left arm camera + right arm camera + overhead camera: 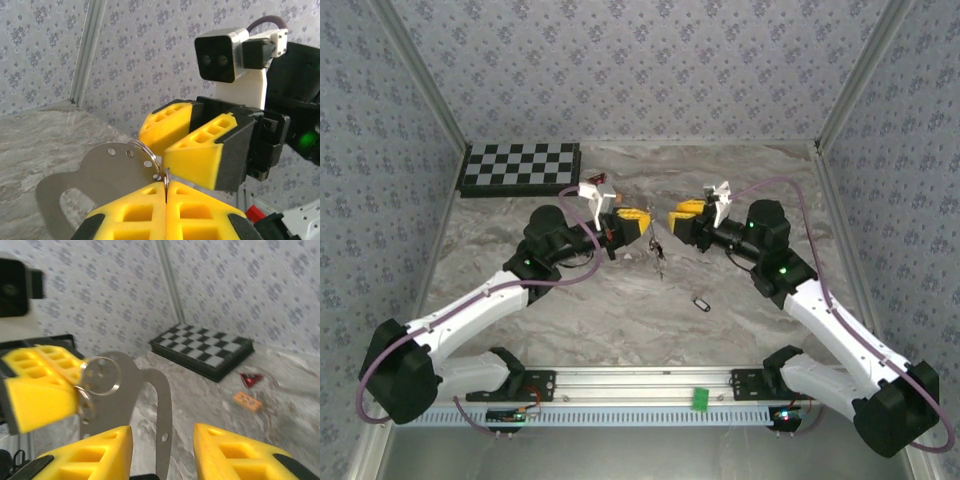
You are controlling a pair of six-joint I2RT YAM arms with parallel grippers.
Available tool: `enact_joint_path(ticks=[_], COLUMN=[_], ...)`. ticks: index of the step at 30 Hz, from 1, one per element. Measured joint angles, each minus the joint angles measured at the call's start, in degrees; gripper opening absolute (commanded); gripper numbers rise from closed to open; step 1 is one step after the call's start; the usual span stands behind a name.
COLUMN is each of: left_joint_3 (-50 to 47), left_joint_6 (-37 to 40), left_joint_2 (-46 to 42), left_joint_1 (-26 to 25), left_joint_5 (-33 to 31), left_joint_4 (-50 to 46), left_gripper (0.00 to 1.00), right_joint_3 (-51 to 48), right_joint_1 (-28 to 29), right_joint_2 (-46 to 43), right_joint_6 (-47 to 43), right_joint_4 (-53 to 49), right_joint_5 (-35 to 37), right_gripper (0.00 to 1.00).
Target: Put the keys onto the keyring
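Clenched at the bottom edge of the left wrist view, my left gripper (pixel 166 192) has its yellow pads pressed flat together on the wire of the keyring (pixel 137 144) — the split ring rises out of the seam just above them. A flat grey metal tag (pixel 95 172) with small holes sits on the ring and reaches toward the lower left of that frame.

One tiny dark key (pixel 701 302) lies loose on the marble table (pixel 570 320), right of centre in the top view and well apart from the ring. A small dark cluster (pixel 658 255) dangles under the spot where my two grippers meet. It is too small for me to tell what is in it.

My right gripper (pixel 162 432) faces the left one, tips near each other, in the middle of the top view. Its jaws are released — in the right wrist view the two yellow fingers stand apart at the bottom edge, with the tag's narrow arm between them. Whether the arm touches either finger I can't tell.

Toward the right of that frame an orange piece (pixel 247 401) and a red triangle (pixel 250 378) lie on the table. A checkerboard (pixel 202 350) sits by the patterned wall (pixel 240 285).
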Motion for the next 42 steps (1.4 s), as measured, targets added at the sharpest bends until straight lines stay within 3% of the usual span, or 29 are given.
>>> enact_joint_path(ticks=[10,15,24,33,42], left_joint_3=[-1.4,-2.9,-3.1,-0.4,2.7], left_joint_6=[3.8,4.3,2.9,-3.9,-8.2], left_joint_2=[-3.9,-4.4,-4.3,-2.5,-2.2], left_joint_1=[0.1,0.1,0.8,1.8,2.0], left_joint_5=[-0.3,-0.4,-0.4,2.1,2.9], left_joint_4=[-5.7,-6.9,-8.9,-9.3,-12.1], left_gripper=[0.0,0.0,0.0,0.0,0.0], right_joint_3=[-9.5,-14.4,-14.9,-6.9,3.0], right_joint_1=[-1.0,-1.0,-1.0,1.7,4.8], right_joint_2=[-1.2,-1.2,-1.7,-4.9,1.3], right_joint_6=[1.2,2.1,2.5,0.4,-3.4], right_joint_4=[-11.5,-13.9,-13.9,-7.2,-0.8], right_joint_5=[10.4,12.3,12.4,7.5,3.9], right_gripper=[0.39,0.4,0.4,0.39,0.29])
